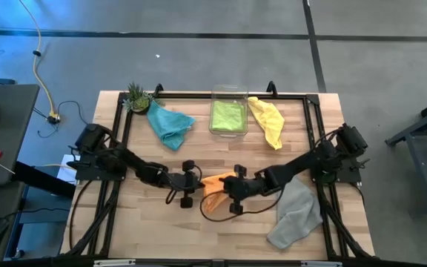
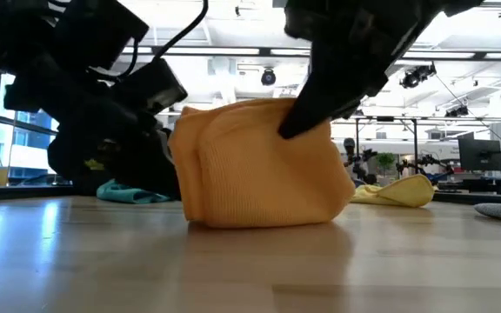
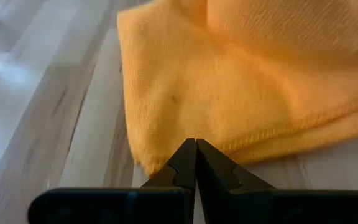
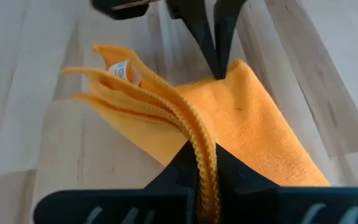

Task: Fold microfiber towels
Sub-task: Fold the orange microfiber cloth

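Orange towel (image 2: 259, 165) bunched at mid-frame on the worktop (image 2: 250, 269), right claw (image 4: 201, 163) clamped on its gathered edges, left claw (image 3: 196, 163) pinched shut at its corner, possibly on nothing, so a lift could drop that side

The orange towel (image 3: 247, 81) is soft cloth with a fine, fuzzy weave and a stitched edge. A small white tag (image 4: 120, 70) sits in its folds. The table (image 2: 250, 269) is pale wood in long planks, smooth and a bit shiny. The left tool (image 3: 196, 163) looks like black matt plastic. The grey towel (image 1: 296, 213), teal towel (image 1: 170, 124) and yellow towel (image 1: 267, 120) are soft cloth too. The bin (image 1: 228, 94) is clear plastic.
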`<state>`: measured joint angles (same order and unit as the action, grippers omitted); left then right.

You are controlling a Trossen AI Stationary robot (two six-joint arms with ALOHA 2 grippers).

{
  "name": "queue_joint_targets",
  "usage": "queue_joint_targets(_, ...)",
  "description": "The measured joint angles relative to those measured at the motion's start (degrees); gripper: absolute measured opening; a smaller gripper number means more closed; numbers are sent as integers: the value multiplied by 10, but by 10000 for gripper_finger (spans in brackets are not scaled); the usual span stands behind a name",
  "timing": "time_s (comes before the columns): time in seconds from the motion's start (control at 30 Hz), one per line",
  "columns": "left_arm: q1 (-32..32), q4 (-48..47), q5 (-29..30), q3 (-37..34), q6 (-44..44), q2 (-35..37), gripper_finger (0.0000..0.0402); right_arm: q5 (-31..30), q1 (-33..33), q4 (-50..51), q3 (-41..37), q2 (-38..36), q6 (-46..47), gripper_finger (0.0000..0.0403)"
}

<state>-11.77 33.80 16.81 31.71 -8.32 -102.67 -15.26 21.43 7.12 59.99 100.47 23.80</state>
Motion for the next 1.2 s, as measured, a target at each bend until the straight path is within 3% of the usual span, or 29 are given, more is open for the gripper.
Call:
queue_joint_targets(0.43,0,8,1,0,0,-18,0,53,-66,88,0,0,84,2)
queue_joint_targets(0.67,0,-12,14,0,4,-9,0,68,-85,104,0,0,74,2)
queue_joint_targets(1.07,-36,-259,108,-1,-44,129,0,74,-100,103,0,0,43,2)
queue_joint_targets(1.2,-54,-251,110,0,-64,176,0,74,-109,104,0,0,32,2)
